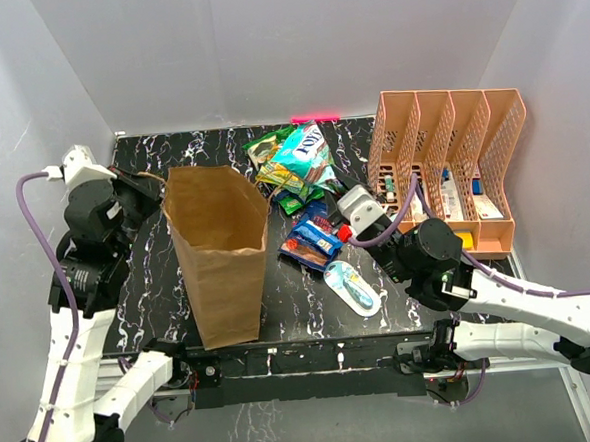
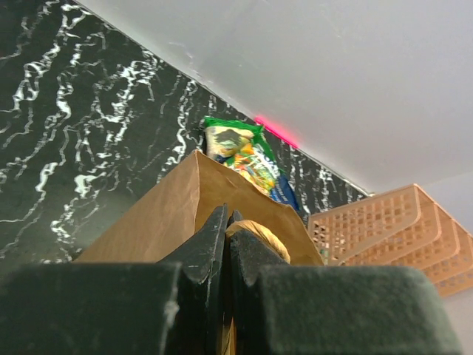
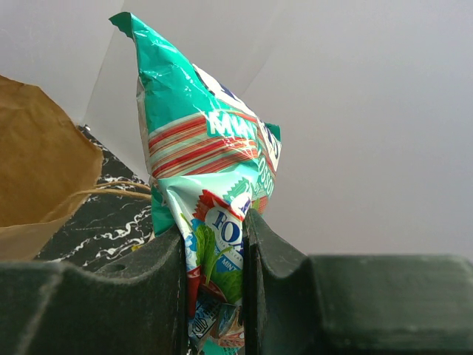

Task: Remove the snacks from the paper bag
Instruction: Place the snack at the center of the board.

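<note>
The brown paper bag (image 1: 217, 256) stands upright and open at the left of the table. My left gripper (image 1: 151, 188) is shut on the bag's twisted handle (image 2: 259, 235) at its far left edge; it also shows in the left wrist view (image 2: 228, 222). My right gripper (image 1: 333, 186) is shut on a teal mint snack packet (image 1: 306, 152), held above the pile; the right wrist view shows the packet (image 3: 199, 140) between the jaws of that gripper (image 3: 214, 244). A green chip bag (image 1: 268, 145), a yellow-green packet (image 1: 288, 181) and blue packets (image 1: 316, 242) lie right of the bag.
A white-and-teal blister pack (image 1: 355, 285) lies near the front edge. A peach mesh organizer (image 1: 452, 161) with small boxes stands at the right. Grey walls close the back and sides.
</note>
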Controlling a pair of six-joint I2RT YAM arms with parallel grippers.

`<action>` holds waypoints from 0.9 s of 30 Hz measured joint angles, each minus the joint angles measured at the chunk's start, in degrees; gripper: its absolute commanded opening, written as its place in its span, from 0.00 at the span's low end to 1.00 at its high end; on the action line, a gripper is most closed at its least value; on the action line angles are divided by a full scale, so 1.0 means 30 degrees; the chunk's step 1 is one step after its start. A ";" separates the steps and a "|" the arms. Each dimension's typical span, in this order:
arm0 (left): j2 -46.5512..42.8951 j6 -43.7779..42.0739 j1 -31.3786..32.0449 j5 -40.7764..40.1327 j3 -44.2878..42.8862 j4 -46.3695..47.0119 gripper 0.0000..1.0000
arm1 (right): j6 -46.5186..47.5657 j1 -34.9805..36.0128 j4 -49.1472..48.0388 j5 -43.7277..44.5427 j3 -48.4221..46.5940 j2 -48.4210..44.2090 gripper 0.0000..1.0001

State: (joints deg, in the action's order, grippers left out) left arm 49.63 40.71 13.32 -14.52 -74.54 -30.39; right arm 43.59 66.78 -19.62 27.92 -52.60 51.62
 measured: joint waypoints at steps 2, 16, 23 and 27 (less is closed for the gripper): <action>-0.0641 -0.0313 -0.0007 -0.0466 0.0729 -0.0022 0.00 | -0.0044 -0.0015 0.0007 -0.0146 0.0007 0.0015 0.08; -0.6105 0.0109 -0.0007 -0.1239 0.4670 -0.1486 0.16 | -0.0714 -0.0357 0.0051 -0.0488 0.0000 0.1450 0.08; -0.6011 0.0124 0.0000 -0.1683 0.4379 -0.2776 0.50 | -0.4575 -0.4692 0.1741 -0.1909 -0.0656 0.2892 0.08; -0.5493 -0.0452 -0.0007 -0.1858 0.2922 -0.3184 0.71 | -0.6892 -0.7992 0.2601 -0.3956 -0.0692 0.4058 0.08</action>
State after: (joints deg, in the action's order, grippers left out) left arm 33.15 39.35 13.30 -20.10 -65.78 -39.94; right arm 22.92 42.81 -11.81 16.05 -54.68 63.79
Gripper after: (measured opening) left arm 0.558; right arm 0.276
